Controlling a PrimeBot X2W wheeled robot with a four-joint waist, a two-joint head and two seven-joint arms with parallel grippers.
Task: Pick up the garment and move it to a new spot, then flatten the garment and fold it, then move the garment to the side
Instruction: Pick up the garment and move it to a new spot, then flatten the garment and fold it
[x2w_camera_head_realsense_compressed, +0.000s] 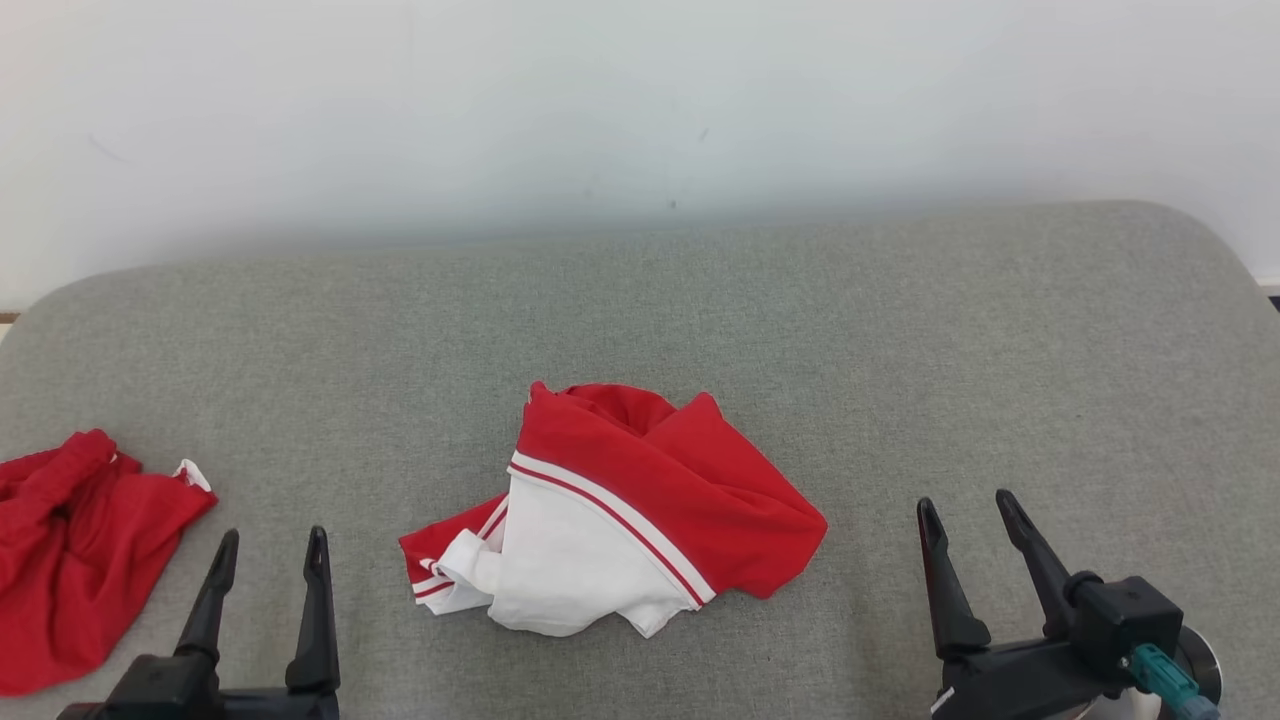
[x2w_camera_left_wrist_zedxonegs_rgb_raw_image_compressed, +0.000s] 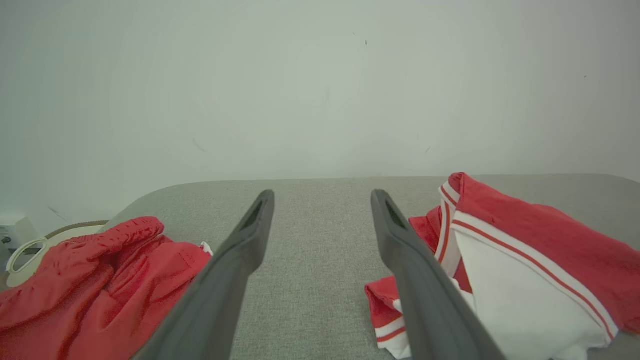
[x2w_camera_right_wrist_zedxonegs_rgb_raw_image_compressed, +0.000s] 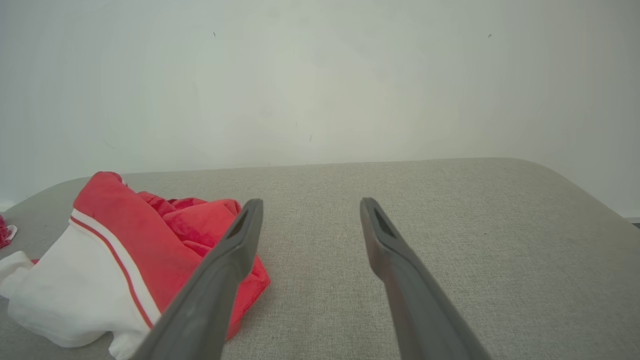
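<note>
Between the left pincer (x2w_camera_head_realsense_compressed: 273, 534) and right pincer (x2w_camera_head_realsense_compressed: 964, 499), both spread apart and empty, lies the crumpled red-and-white garment (x2w_camera_head_realsense_compressed: 610, 510); the red cloth (x2w_camera_head_realsense_compressed: 80, 550) just outside the left pincer could get grabbed instead.

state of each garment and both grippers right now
red and white garment: crumpled in a heap between the two grippers, not held
red garment: bunched up, lying left of the left gripper, not held
left gripper: open, empty
right gripper: open, empty
</note>
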